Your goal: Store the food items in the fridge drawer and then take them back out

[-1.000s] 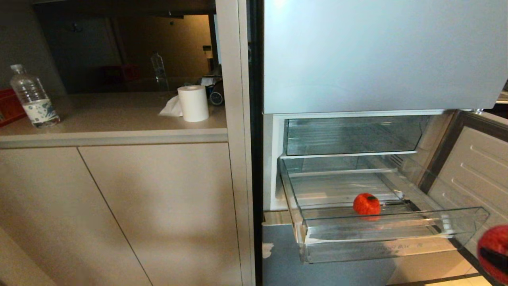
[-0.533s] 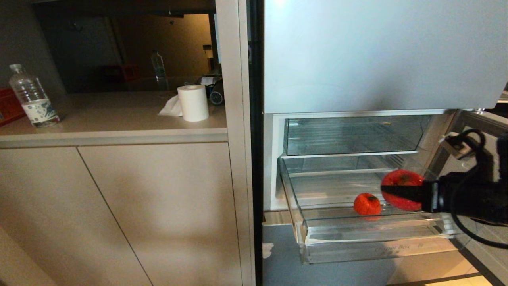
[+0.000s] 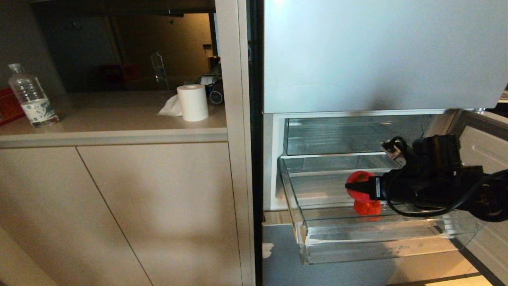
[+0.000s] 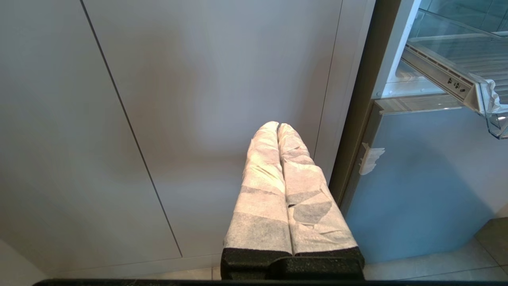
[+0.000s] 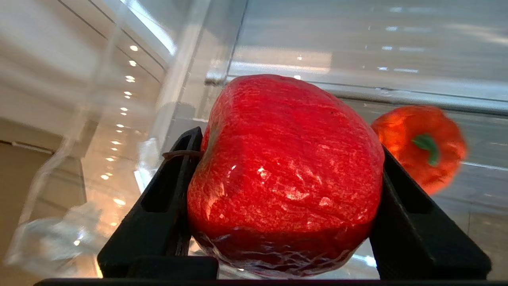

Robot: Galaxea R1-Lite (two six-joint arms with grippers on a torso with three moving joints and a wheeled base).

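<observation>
Two red food items are pictured at the open fridge drawer (image 3: 305, 238). To the left, the left gripper (image 4: 278, 129) is parked by the cabinet doors (image 3: 119, 206), its padded fingers pressed together on nothing. Further right, a small red pepper-like fruit (image 3: 367, 207) lies on the drawer's ribbed floor. Above it, a glossy wrapped red item (image 5: 285, 174) is clamped between the jaws of the right gripper (image 3: 359, 185). If released here, the item could be dropped onto the fruit and rolled off; the slick wrap could also be let slip.

Pepper (image 3: 367, 207) in fridge drawer (image 3: 381, 248)
</observation>
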